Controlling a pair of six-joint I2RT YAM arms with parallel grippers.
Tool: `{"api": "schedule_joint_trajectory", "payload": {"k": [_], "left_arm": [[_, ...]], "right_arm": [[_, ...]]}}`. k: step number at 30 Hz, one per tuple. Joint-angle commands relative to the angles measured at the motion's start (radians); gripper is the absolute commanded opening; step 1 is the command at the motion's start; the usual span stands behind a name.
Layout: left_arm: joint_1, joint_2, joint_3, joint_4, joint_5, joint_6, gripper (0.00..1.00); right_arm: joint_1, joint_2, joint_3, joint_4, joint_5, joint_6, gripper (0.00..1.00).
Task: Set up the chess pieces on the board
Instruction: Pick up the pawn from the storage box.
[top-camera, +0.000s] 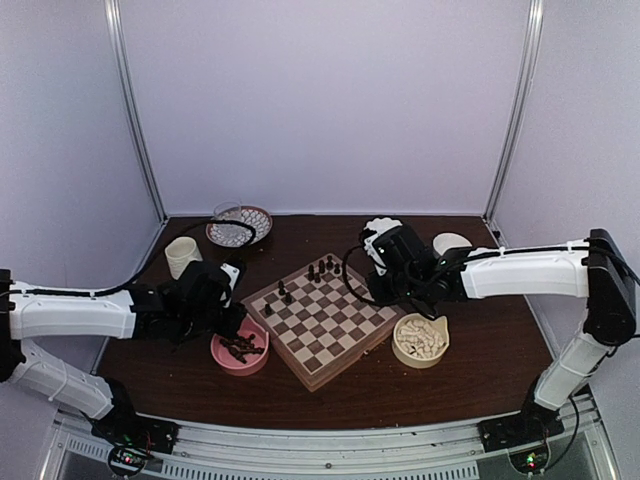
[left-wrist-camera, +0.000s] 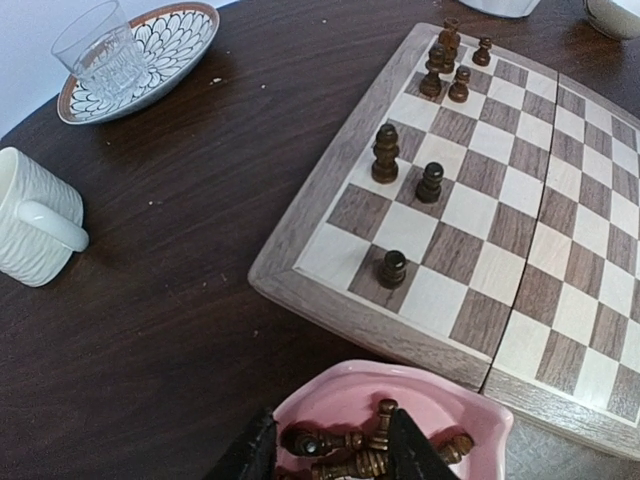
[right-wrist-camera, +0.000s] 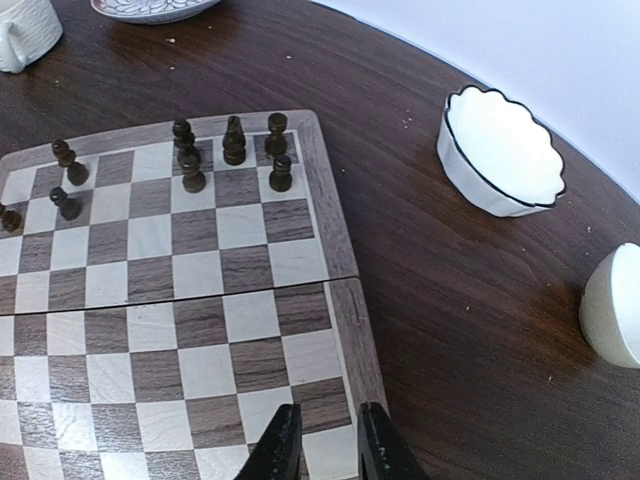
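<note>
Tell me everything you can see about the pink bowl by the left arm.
The pink bowl is small, shallow and glossy, ceramic by its look, with a softly uneven rim. It stands upright on the dark wooden table beside the chessboard edge nearest the left arm; whether they touch is unclear. Dark brown chess pieces lie heaped inside. The left gripper hangs over them, fingers open.
</note>
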Motion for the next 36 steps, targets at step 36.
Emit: {"api": "schedule_joint_trajectory", "payload": {"k": [36], "left_arm": [[0.023,0.193,0.105,-0.172,-0.015,-0.048,0.32]], "right_arm": [[-0.004,-0.091,-0.083,0.12,0.03,0.016,0.27]]}}
